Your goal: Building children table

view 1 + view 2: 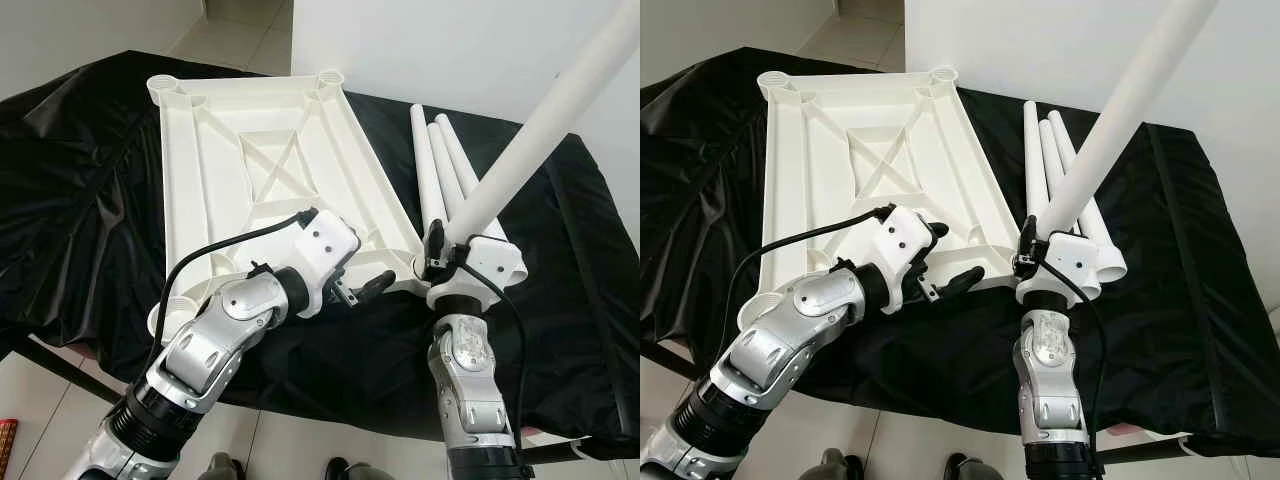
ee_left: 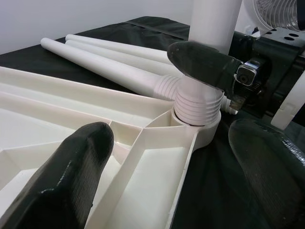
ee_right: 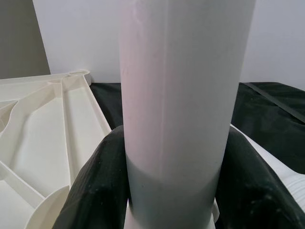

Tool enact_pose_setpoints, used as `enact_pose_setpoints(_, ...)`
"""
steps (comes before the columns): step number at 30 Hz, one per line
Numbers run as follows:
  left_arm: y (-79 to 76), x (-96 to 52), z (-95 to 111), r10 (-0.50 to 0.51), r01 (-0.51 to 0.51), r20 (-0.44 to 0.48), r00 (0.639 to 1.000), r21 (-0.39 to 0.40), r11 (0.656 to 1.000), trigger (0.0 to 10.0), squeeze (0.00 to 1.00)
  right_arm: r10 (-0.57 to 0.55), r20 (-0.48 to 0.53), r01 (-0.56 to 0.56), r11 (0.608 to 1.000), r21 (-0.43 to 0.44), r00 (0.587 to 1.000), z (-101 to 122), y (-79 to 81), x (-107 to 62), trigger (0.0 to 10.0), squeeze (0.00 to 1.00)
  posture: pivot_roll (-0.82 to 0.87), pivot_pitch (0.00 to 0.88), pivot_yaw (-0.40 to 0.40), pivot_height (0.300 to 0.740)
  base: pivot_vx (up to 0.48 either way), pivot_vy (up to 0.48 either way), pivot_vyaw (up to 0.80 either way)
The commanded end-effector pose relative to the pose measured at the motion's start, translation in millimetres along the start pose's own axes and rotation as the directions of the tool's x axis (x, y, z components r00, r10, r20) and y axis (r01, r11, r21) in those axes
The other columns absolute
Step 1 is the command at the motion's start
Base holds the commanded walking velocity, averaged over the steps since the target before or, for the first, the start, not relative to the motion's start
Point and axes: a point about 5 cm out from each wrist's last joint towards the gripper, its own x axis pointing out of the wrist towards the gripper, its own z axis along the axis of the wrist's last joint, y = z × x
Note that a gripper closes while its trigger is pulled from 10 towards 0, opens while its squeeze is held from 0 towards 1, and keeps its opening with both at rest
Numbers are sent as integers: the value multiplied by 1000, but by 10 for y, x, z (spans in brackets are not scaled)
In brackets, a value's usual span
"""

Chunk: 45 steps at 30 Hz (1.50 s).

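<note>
I note: table top and legs smooth white plastic; cloth glossy black; arms polished silver metal.

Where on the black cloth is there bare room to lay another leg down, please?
Bare black cloth lies to the right of the spare legs, and more to the left of the tabletop. The near right corner is crowded: the right gripper holds the upright leg there, left gripper alongside.

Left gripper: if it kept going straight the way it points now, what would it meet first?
Probably the upright leg at its threaded base in the tabletop's corner socket, where the right gripper holds it. The left gripper is open; depth is unclear.
</note>
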Motion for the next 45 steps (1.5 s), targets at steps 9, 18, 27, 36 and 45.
enact_pose_setpoints(9,-75,18,28,-82,82,4,997,9,997,10000,0,-40,-205,31,998,-47,978,-371,-126,-156,10000,247,52,172,-47,740,0,0,0)
enact_pose_setpoints(18,-72,21,23,-78,78,4,997,7,997,10000,0,-9,-169,4,1000,-27,986,-315,-119,-121,10000,1000,54,174,-50,740,0,0,0)
enact_pose_setpoints(27,-65,24,31,-76,76,8,997,9,997,10000,0,-10,-135,7,1000,-20,991,-264,-208,-42,0,776,51,170,-51,740,0,0,0)
enact_pose_setpoints(36,-62,26,31,-76,76,7,997,10,997,10000,0,-26,-133,22,999,-30,991,-262,-250,-9,0,345,52,168,-49,740,0,0,0)
enact_pose_setpoints(45,-57,22,21,-73,73,5,997,9,997,10000,0,-13,-131,8,999,-38,991,-261,-284,13,10000,1000,52,165,-52,740,0,0,0)
